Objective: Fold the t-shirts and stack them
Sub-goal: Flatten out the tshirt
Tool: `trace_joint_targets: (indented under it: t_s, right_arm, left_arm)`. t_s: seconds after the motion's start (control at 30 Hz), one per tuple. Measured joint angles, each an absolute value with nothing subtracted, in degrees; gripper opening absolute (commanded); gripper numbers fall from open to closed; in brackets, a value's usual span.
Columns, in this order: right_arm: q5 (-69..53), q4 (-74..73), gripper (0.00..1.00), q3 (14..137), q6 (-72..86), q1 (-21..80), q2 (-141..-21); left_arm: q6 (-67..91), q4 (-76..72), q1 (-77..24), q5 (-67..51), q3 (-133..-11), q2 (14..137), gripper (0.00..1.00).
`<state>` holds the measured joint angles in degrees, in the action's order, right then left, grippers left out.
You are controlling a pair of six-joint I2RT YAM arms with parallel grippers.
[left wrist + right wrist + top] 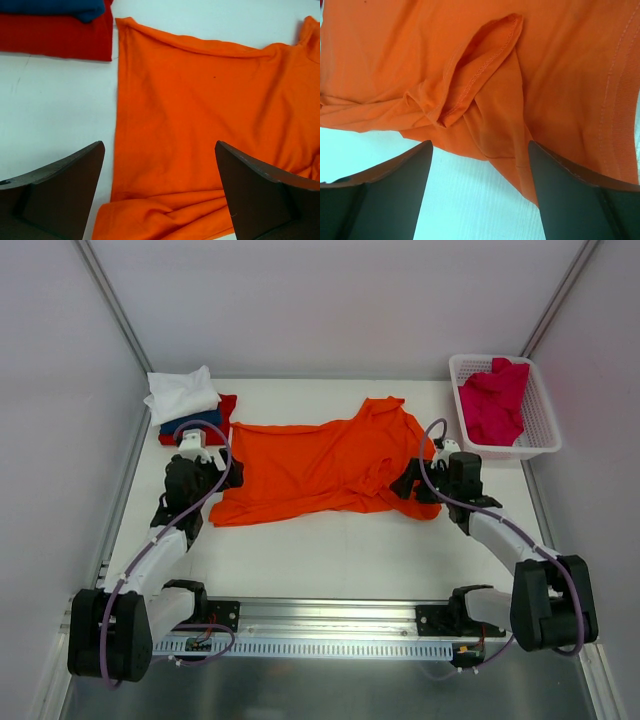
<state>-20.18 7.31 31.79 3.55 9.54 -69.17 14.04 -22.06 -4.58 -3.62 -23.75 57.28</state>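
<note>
Left pincer point(159, 150) stands released, my two dark fingers point(60, 190) spread wide with nothing between them. It is poised above the left end of the orange t-shirt point(320, 465), where the straight edge runs down to a folded-over near corner. Right pincer point(480, 147) is likewise spread and grasps nothing. I hold it over the orange t-shirt's right end, just above a bunched sleeve whose stitched opening gapes upward. Whether any fingertip touches the cloth I cannot tell.

The orange t-shirt lies sideways across the middle of the table point(330, 550). Its left half is mostly flat. Its right half is rumpled and folded over, with one part pointing away from my bases.

Just beside its far left corner sits a stack. A red t-shirt point(228, 406) is at the bottom, a dark blue t-shirt point(200, 420) lies on that, and a loosely folded white t-shirt point(182, 393) is on top. Beyond the orange t-shirt's right end, apart from it, stands a white lattice basket point(545, 430). A crimson-pink t-shirt point(493, 398) lies crumpled inside it.
</note>
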Motion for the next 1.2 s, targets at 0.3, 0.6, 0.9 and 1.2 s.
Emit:
trace_joint_targets:
  t_s: [0.3, 0.6, 0.9, 1.2]
  right_arm:
    - [-20.4, 10.5, 0.69, 33.2, 5.6, 10.6, -77.5]
    - [-20.4, 11.3, 0.69, 35.3, 5.5, 12.6, -80.5]
    - [-20.2, 11.2, 0.69, 35.5, 5.1, 12.6, -80.5]
    - [-20.2, 11.2, 0.66, 36.8, 4.9, 12.8, -81.9]
  left_arm:
    - [13.9, -16.3, -4.6, 2.5, -27.4, 59.9, 0.84]
    - [13.9, -13.8, -4.6, 4.2, -28.3, 60.3, 0.88]
    - [14.0, -13.9, -4.4, 3.0, -28.3, 61.4, 0.89]
    - [14.2, -12.3, -2.9, 4.0, -28.3, 61.0, 0.89]
